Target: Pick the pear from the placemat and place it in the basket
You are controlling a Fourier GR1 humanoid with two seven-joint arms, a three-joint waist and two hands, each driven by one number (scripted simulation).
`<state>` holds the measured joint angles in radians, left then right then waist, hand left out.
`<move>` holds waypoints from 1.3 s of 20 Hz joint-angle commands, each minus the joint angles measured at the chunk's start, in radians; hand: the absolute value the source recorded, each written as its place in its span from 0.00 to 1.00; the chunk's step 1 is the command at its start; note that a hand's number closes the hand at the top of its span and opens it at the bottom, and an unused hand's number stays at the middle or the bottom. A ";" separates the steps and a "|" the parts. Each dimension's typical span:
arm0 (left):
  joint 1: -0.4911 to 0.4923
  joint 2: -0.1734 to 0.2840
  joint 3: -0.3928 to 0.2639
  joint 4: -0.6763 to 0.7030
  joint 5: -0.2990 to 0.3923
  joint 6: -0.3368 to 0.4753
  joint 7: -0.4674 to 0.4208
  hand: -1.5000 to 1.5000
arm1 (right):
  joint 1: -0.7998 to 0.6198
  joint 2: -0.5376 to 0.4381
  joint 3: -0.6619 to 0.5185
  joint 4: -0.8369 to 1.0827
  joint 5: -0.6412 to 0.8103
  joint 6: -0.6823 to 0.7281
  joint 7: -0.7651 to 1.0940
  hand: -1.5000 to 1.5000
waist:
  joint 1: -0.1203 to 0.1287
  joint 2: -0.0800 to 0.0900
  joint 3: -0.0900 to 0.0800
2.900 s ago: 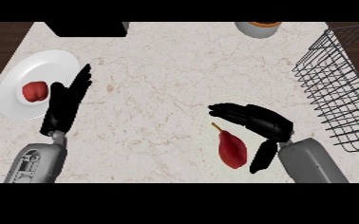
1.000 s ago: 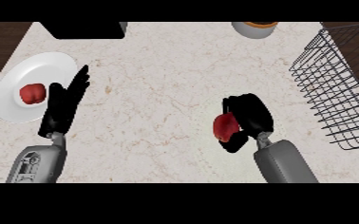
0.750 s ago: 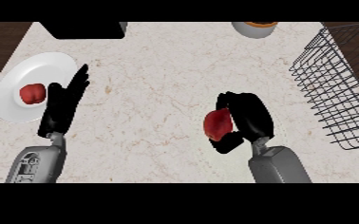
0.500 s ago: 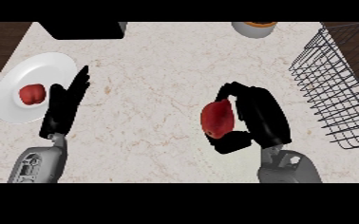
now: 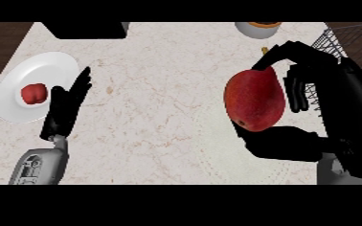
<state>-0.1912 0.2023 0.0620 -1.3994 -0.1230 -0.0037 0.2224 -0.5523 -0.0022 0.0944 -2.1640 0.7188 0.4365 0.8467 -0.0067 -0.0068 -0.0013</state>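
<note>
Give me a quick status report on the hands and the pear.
Right hand shut on pear, lifted off counter. Left hand open, resting beside plate. Basket at right, nothing between.

pear (image 5: 254, 98) picked off the counter, raised high in right hand (image 5: 311, 96)

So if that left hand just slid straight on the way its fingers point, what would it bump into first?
Probably nothing close: the left hand points up the bare counter, passing just right of the white plate. The dark object lies roughly ahead.
</note>
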 commanded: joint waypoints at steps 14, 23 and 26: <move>0.011 0.011 0.011 -0.032 0.002 -0.015 0.020 0.50 | -0.421 -0.396 -0.288 0.305 -0.040 0.237 0.104 1.00 | 0.008 0.004 0.000; -0.007 -0.002 0.000 0.006 -0.017 -0.010 -0.011 0.50 | -0.343 -0.665 -0.363 0.597 0.016 0.256 -0.161 1.00 | 0.014 0.012 0.001; -0.075 0.011 0.031 0.045 -0.008 -0.007 0.010 0.50 | -0.254 -0.699 -0.374 0.633 0.053 0.164 -0.276 1.00 | 0.009 0.011 0.002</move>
<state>-0.2329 0.2002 0.0749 -1.3697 -0.1356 -0.0060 0.2181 -0.8756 -0.6311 -0.2592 -1.6197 0.7314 0.6655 0.6869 0.0001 0.0030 -0.0002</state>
